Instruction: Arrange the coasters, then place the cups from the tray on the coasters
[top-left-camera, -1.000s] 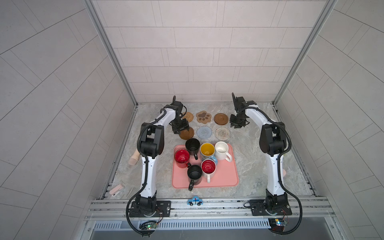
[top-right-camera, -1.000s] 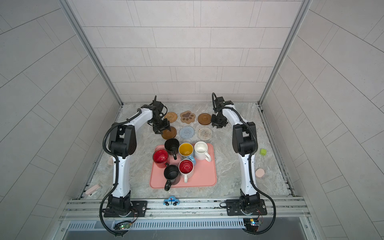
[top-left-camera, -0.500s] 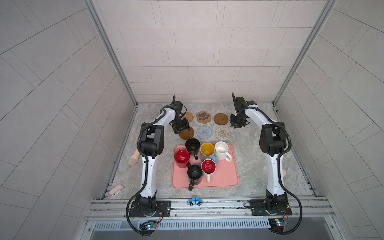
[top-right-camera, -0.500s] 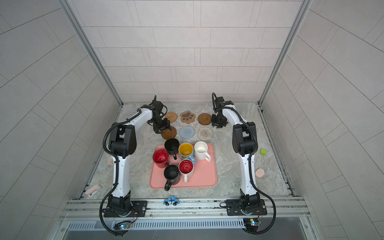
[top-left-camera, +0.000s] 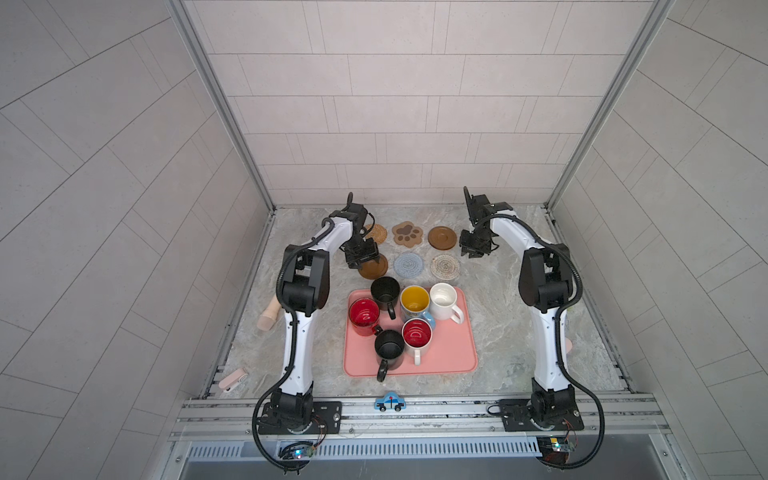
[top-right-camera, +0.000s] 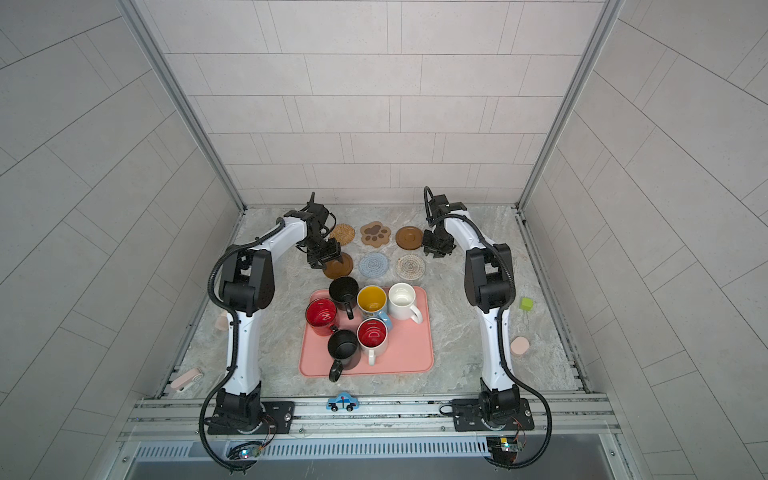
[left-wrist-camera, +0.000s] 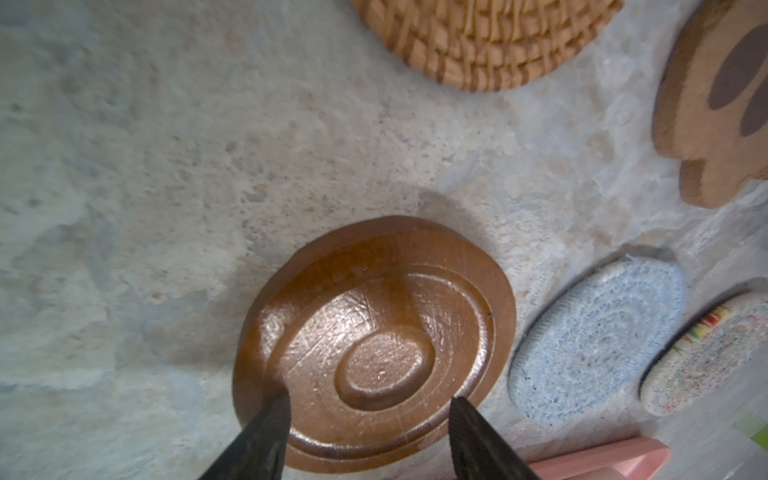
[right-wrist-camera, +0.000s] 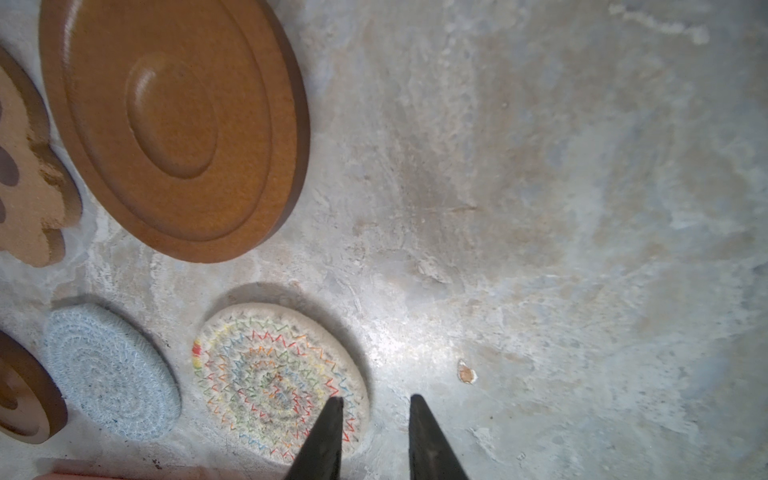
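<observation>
Six coasters lie in two rows behind the tray (top-left-camera: 453, 357): rattan (top-left-camera: 376, 232), paw (top-left-camera: 407, 235) and brown wooden (top-left-camera: 442, 237) at the back, then brown wooden (top-left-camera: 374, 268), grey-blue (top-left-camera: 408, 264) and cream (top-left-camera: 445, 266). My left gripper (left-wrist-camera: 370, 401) is open low over the near brown wooden coaster (left-wrist-camera: 374, 345), its fingertips straddling it. My right gripper (right-wrist-camera: 376, 398) hangs beside the cream coaster's (right-wrist-camera: 274, 374) edge, jaws slightly apart and empty. Six cups stand on the tray, among them a black one (top-left-camera: 385, 291), a red one (top-left-camera: 364, 316) and a cream-white one (top-left-camera: 443, 300).
A toy car (top-left-camera: 390, 402) sits on the front rail. A pale peg (top-left-camera: 268, 318) and a pink item (top-left-camera: 232, 380) lie at the left edge. A green block (top-right-camera: 527, 304) and a pink puck (top-right-camera: 519, 345) lie at the right.
</observation>
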